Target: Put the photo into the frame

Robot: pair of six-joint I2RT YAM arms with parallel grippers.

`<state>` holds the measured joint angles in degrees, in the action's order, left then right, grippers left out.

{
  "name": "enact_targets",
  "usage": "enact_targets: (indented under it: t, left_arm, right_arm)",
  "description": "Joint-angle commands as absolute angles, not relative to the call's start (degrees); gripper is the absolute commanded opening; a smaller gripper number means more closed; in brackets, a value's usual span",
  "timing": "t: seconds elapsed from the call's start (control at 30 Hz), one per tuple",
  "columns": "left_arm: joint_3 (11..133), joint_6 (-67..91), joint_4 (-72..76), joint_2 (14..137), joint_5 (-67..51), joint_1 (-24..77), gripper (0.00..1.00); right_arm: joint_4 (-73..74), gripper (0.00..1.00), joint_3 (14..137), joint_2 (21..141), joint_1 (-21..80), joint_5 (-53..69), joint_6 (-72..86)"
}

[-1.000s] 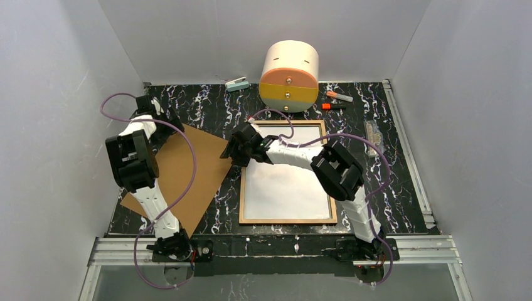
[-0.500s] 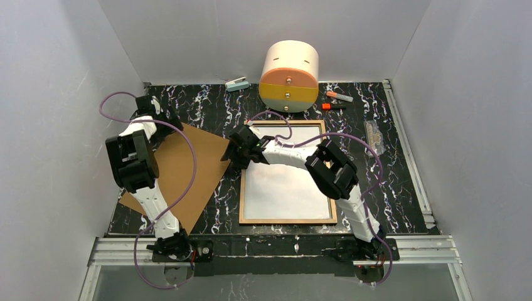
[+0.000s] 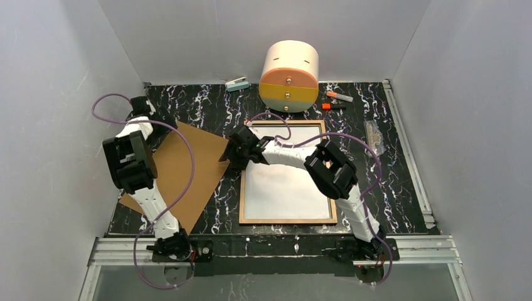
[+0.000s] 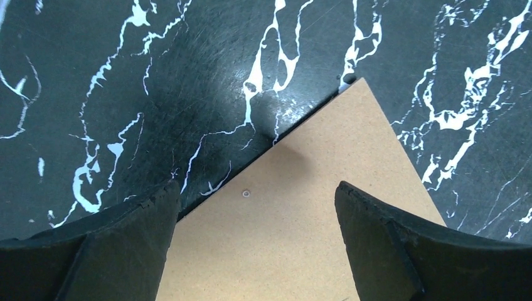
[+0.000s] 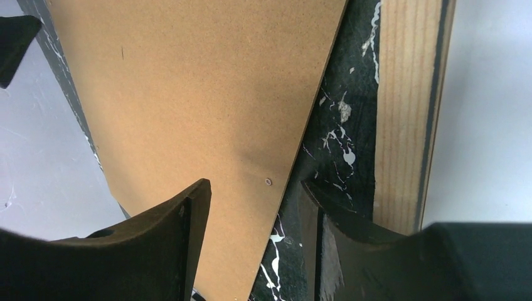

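A: Here, how did the claws stand?
B: Right gripper (image 5: 256, 188): fingers spread astride the frame-side edge of the brown backing board (image 5: 188, 94), not pinching it. Left gripper (image 4: 257, 188): likewise spread, above the board's far corner.
A: And the task?
B: Apparently mostly done. The photo (image 3: 285, 188) lay white back up inside the frame (image 3: 287, 221); the board lay outside, to its left.
A: What did each view add?
B: Only the top view showed the photo seated. Only the wrist views showed the finger gaps.
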<state>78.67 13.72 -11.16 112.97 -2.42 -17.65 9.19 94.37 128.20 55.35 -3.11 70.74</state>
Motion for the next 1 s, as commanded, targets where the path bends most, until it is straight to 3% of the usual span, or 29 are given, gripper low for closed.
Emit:
enact_targets:
  t: [0.0,0.43,0.97]
  left_arm:
    - [78.55,15.68,-13.17,115.26,-6.65,-18.65,0.90]
    - [76.64,17.89,-21.18,118.18,-14.44,-18.79,0.79]
    - [73.28,23.07,-26.08,116.37,-23.17,-18.81,0.75]
  right_arm:
    - [8.56,0.62,94.04,129.80,55.26,-2.45,71.79]
    - [-16.18,0.58,88.81,129.71,54.19,5.99,67.68]
    - [-27.32,0.55,86.69,123.39,53.53,7.83,63.71]
